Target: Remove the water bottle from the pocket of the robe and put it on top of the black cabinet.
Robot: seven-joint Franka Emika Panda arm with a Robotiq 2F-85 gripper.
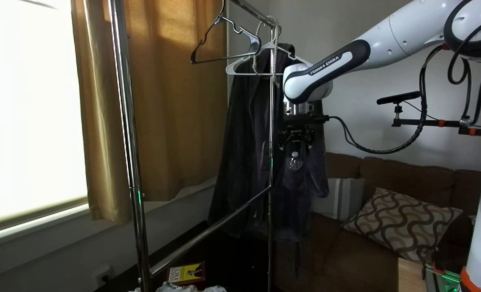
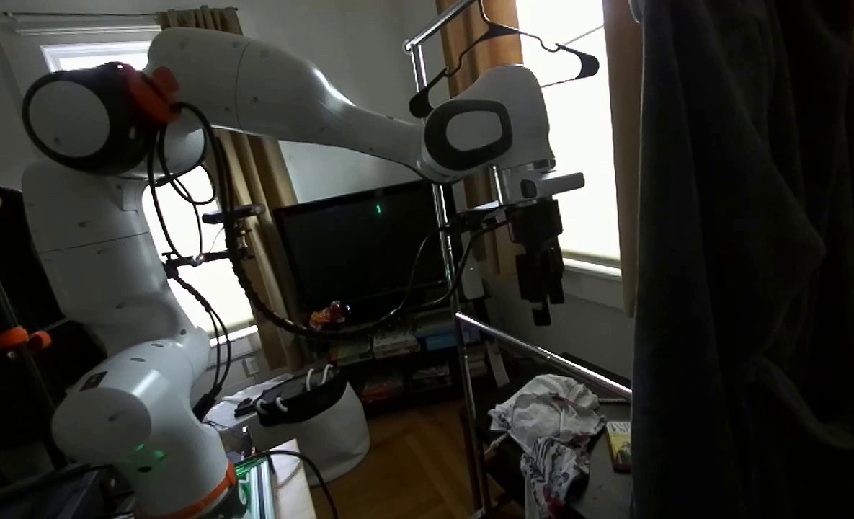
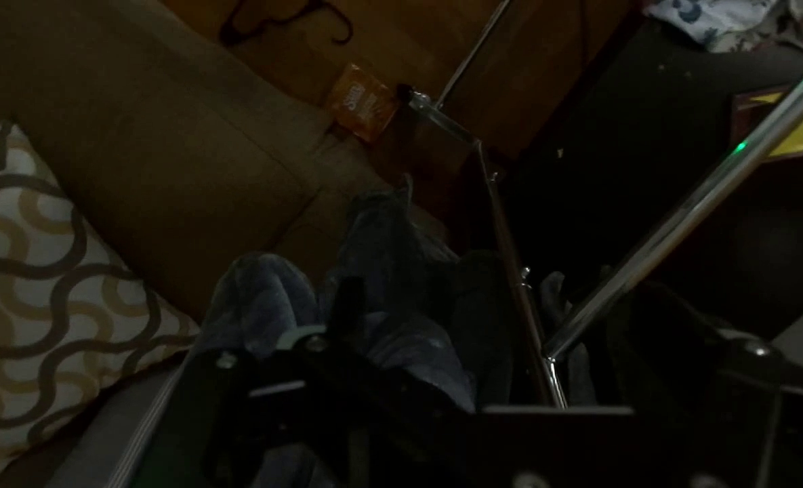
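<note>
The dark robe [image 1: 240,162] hangs from a hanger on the metal rack; it fills the right of an exterior view [image 2: 744,252] and its cloth shows in the wrist view [image 3: 387,251]. The clear water bottle [image 1: 295,162] sticks up from the robe's pocket, cap up, lower part hidden in the cloth. My gripper [image 1: 296,147] points down just above the cap; their gap in depth I cannot tell. Its fingers are apart and empty in the wrist view [image 3: 516,305], where the bottle is not visible. A low black surface, apparently the black cabinet [image 2: 607,479], stands beneath the rack.
The rack's chrome post [image 1: 271,121] and slanted lower bar [image 1: 212,231] are close to the gripper. An empty black hanger [image 1: 228,56] hangs above. A crumpled cloth [image 2: 545,411] and a yellow book [image 2: 619,443] lie on the black surface. A brown sofa [image 1: 410,170] with pillows stands behind.
</note>
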